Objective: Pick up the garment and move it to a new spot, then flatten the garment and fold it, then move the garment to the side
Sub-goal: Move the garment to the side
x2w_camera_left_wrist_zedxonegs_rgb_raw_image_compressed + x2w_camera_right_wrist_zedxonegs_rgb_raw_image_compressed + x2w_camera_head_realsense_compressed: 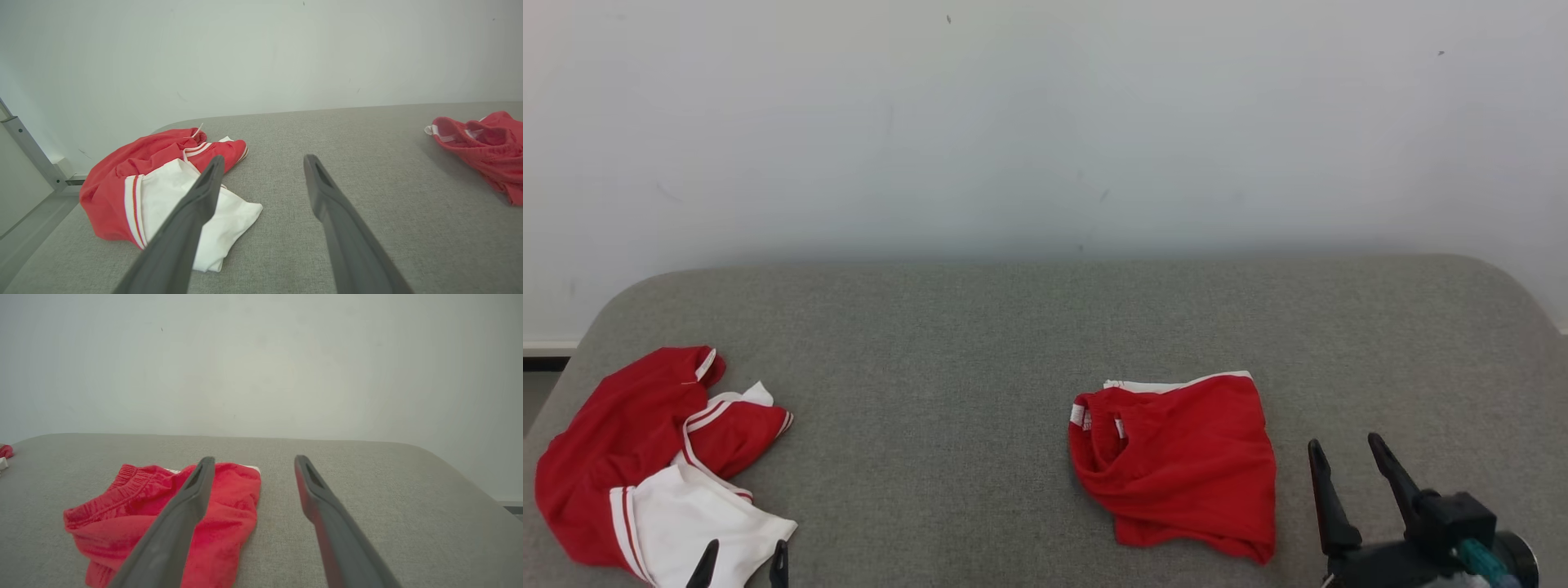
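Red shorts: folded over, lying right of the middle of the table.
Red-and-white garment: crumpled at the table's left end.
Left pincer: open, empty, beside the red-and-white garment.
Right pincer: open, empty, just right of the red shorts.

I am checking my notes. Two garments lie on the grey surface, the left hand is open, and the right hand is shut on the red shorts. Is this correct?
Not quite. The right hand is open and empty: the right wrist view shows its fingers apart, with the red shorts lying free on the grey surface. The rest stands: the left hand is open too.
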